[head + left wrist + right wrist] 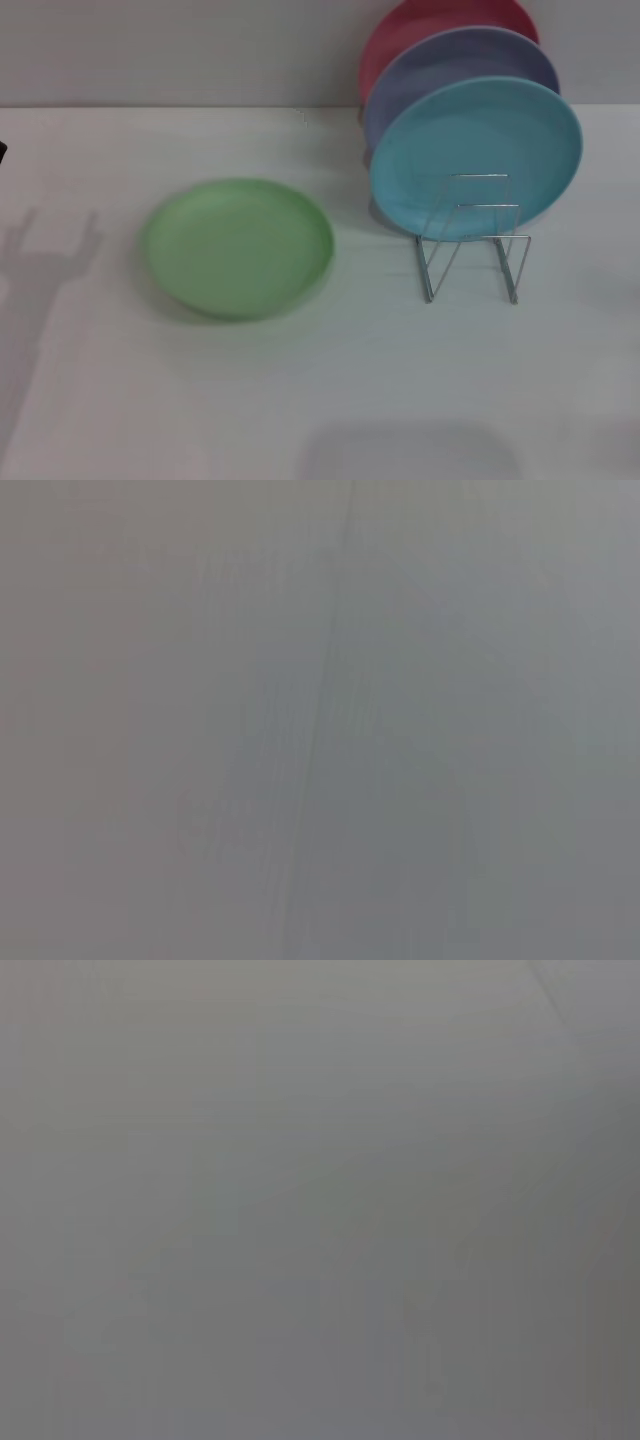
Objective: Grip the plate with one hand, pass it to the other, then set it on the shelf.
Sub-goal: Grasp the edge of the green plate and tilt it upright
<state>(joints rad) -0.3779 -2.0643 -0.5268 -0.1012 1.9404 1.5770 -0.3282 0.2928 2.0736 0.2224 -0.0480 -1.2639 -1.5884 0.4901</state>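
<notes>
From my head view, the light green plate (238, 247) lies flat on the white tabletop (330, 400), left of the middle, well clear of every edge. Toward the far right edge stands the wire shelf (472, 240), holding a light blue plate (476, 158), a lavender plate (455, 75) and a red plate (425, 25) upright. Only a tiny tip of my left gripper shows here, at the left edge. My left wrist view gives only flat grey, my right wrist view the same, so I cannot tell how my fingers stand.

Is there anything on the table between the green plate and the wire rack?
No. In the head view only bare table separates the plate from the rack.
</notes>
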